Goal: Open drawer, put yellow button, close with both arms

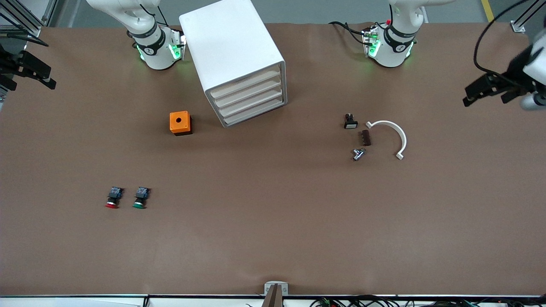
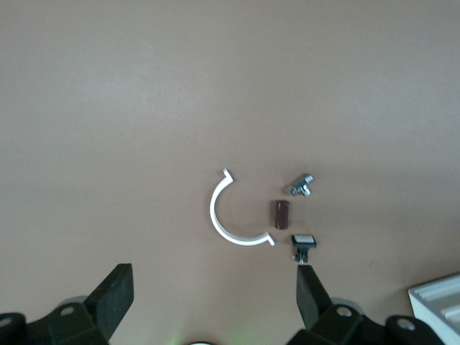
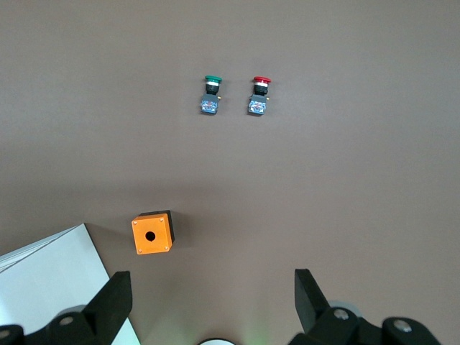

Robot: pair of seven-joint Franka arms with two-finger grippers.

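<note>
Facing camera — drawer (image 1: 244, 83), shut.

A matt brown surface (image 1: 273, 221), smooth like paper or felt, is lying under everything. The cabinet (image 1: 230, 38) is showing smooth white plastic with a soft sheen, and the orange box (image 1: 179, 122) is looking like plastic too. The small connector (image 1: 358, 154) is glinting like bare metal beside a white plastic half-ring (image 1: 394, 131).

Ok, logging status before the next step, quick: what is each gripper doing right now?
Left gripper: jaws open, holding nothing, up at the left arm's end of the table.
Right gripper: jaws open, holding nothing, up at the right arm's end.
</note>
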